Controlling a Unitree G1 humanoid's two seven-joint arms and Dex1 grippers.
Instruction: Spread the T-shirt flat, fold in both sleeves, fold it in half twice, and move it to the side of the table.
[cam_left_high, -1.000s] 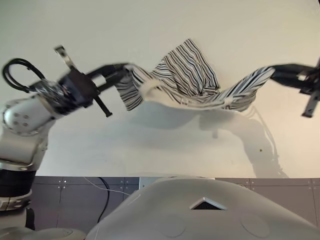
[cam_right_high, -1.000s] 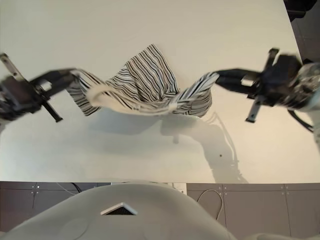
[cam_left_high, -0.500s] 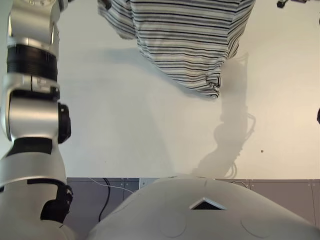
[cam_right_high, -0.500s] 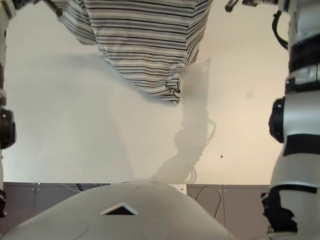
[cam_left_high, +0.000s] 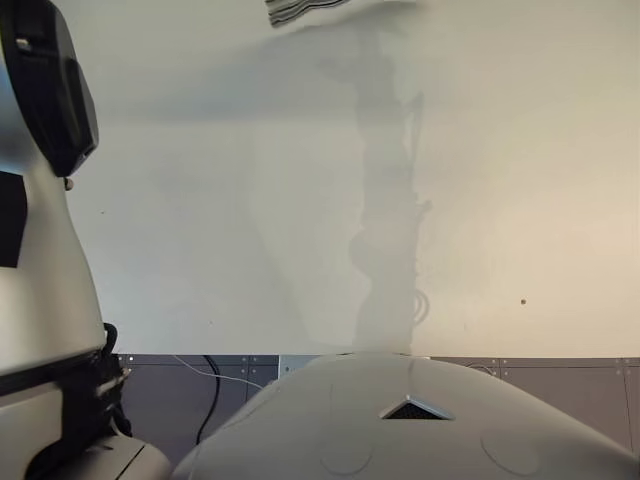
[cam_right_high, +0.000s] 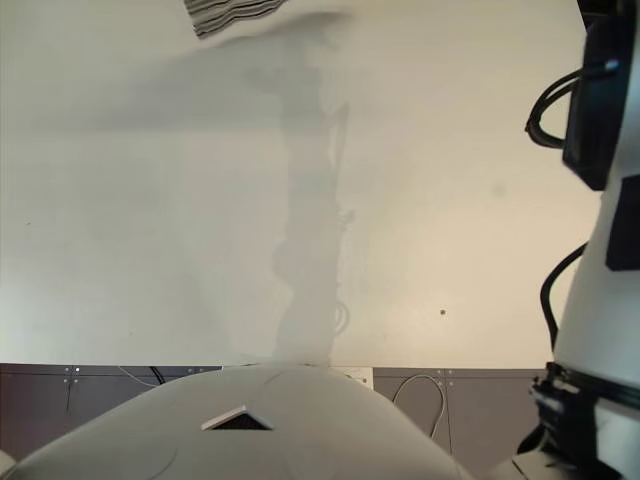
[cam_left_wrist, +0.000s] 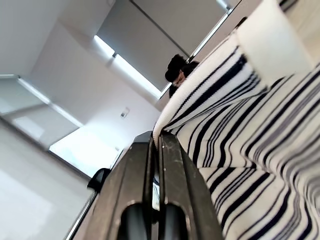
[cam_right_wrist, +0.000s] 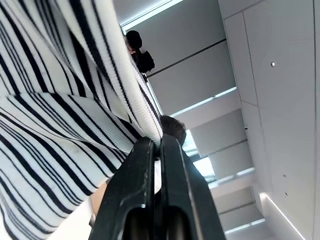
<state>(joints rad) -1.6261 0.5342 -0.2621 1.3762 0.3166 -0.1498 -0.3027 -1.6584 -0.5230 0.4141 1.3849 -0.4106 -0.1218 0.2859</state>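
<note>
The striped black-and-white T-shirt (cam_left_high: 300, 9) hangs high in the air; just its lowest hem shows at the top edge of the eye views, above the white table (cam_left_high: 250, 200). In the left wrist view my left gripper (cam_left_wrist: 156, 142) is shut on a ribbed edge of the T-shirt (cam_left_wrist: 240, 135). In the right wrist view my right gripper (cam_right_wrist: 156, 145) is shut on another ribbed edge of the T-shirt (cam_right_wrist: 55, 100). Both arms are raised, their upper parts standing at the left and right edges of the eye views.
The table's front edge (cam_left_high: 300, 354) runs just ahead of me, with a grey panel and cables below it. A small dark speck (cam_left_high: 523, 300) lies on the table at the front right. The shirt and arms cast a long shadow down the table's middle.
Both arms have lifted the T-shirt steeply upward, from spread just above the table to almost out of the eye views. The grippers have risen past the top edge.
</note>
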